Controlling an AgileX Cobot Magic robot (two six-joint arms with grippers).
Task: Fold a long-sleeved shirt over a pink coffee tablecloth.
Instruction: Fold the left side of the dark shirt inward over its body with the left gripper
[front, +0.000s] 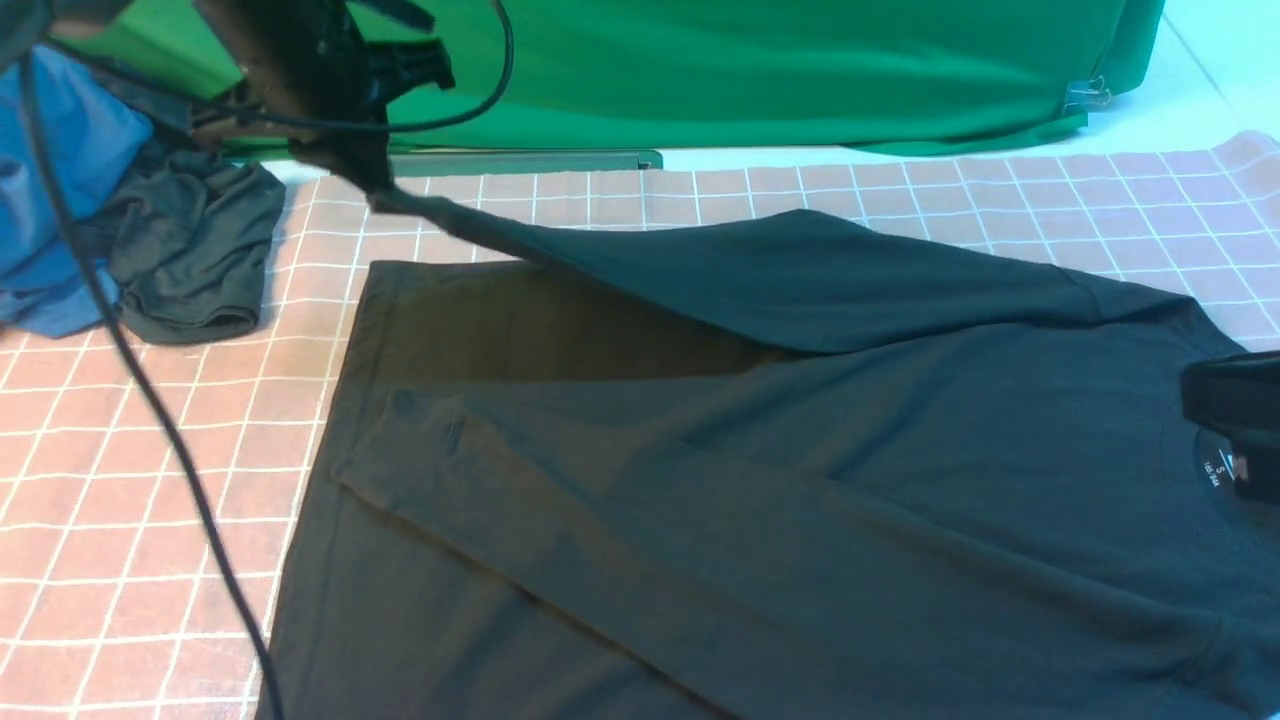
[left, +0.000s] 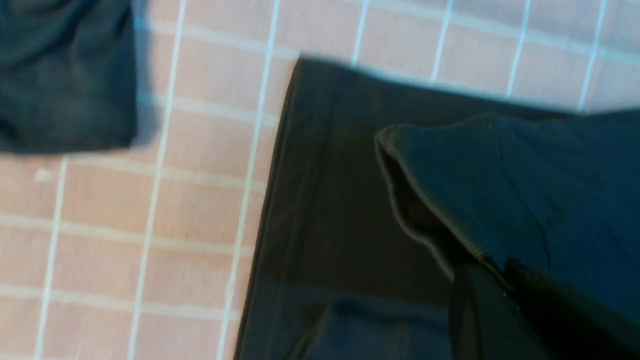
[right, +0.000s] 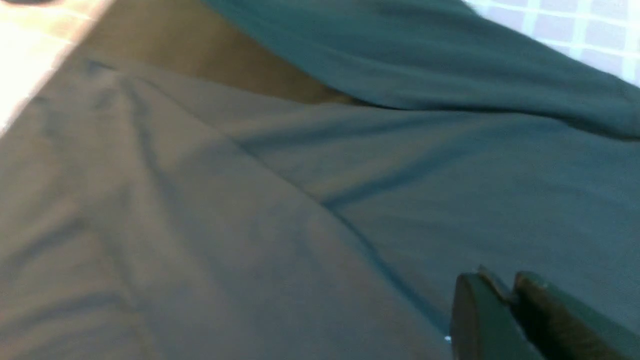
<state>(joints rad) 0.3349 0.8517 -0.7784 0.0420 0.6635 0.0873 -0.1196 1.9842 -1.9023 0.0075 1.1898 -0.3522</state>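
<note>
Large black cotton long-sleeved shirt (front: 760, 480) lies spread on the dusty-pink, white-gridded tablecloth (front: 150, 480). Left pincer (left: 487, 272) pinches the far sleeve (front: 800, 280) at its cuff (left: 450, 165), raised: the sleeve-folding step. Next, carry it across the body, laying it smooth. Right pincer (right: 505, 292) sits by the collar (front: 1205, 450), jaws nearly together; I cannot tell whether it grips.

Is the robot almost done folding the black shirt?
Not yet. Done: the long-sleeved shirt lies flat on the pink tablecloth, one sleeve laid across its body. In hand: the left pincer pinches the other sleeve's cuff, lifted. Left: laying that sleeve down and folding the body.
</note>
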